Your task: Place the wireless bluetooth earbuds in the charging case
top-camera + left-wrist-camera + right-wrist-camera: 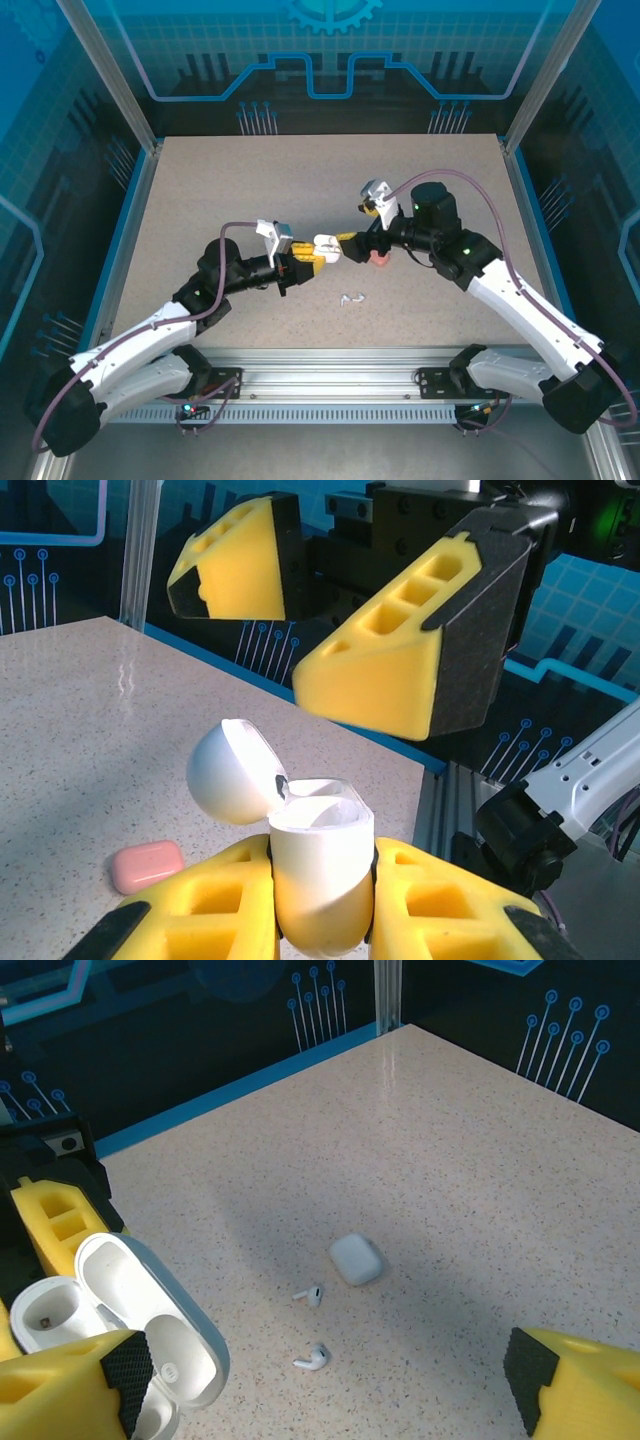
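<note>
My left gripper is shut on a white charging case and holds it upright above the table, its lid swung open. In the right wrist view the open case shows its hollow sockets at the lower left. My right gripper hangs just beyond the case, wide open and holding nothing; its yellow fingers loom over the case. Two white earbuds lie on the table below, seen as small white specks from above.
A closed white case lies beside the two earbuds. A salmon-pink closed case rests on the table under the right arm, also seen from above. Aluminium posts and blue walls ring the table.
</note>
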You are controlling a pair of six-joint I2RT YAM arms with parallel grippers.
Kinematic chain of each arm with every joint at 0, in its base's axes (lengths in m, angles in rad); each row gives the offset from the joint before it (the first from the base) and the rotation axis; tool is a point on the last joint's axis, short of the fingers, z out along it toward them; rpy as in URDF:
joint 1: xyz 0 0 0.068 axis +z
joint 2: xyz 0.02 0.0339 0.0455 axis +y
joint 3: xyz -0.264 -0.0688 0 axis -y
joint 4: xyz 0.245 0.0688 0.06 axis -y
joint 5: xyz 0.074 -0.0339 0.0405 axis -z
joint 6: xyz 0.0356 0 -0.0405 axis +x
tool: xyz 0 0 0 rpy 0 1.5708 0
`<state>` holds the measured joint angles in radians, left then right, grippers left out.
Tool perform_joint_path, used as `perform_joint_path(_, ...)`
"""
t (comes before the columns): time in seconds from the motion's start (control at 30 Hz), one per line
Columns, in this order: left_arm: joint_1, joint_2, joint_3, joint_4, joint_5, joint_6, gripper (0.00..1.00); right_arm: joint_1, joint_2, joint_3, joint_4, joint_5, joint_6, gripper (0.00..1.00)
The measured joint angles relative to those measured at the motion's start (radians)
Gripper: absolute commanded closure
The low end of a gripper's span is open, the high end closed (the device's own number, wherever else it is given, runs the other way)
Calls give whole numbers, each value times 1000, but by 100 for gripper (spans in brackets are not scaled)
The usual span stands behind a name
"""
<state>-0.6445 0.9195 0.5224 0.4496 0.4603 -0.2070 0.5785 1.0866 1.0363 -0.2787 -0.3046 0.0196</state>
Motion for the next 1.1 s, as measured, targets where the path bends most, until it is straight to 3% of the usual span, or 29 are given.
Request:
perform_joint_path(0.27, 0, -37, -22, -6, -11, 9, 98, -59, -44, 3, -84, 8, 77, 15)
perform_joint_path(0.57, 0, -167, -37, -63, -57, 53, 98, -96, 122, -49, -232, 93, 287, 35)
perform_joint_path(1.1, 0, -200, -68, -89, -82, 61, 98, 34, 373, -177, -243, 251, 563, 54)
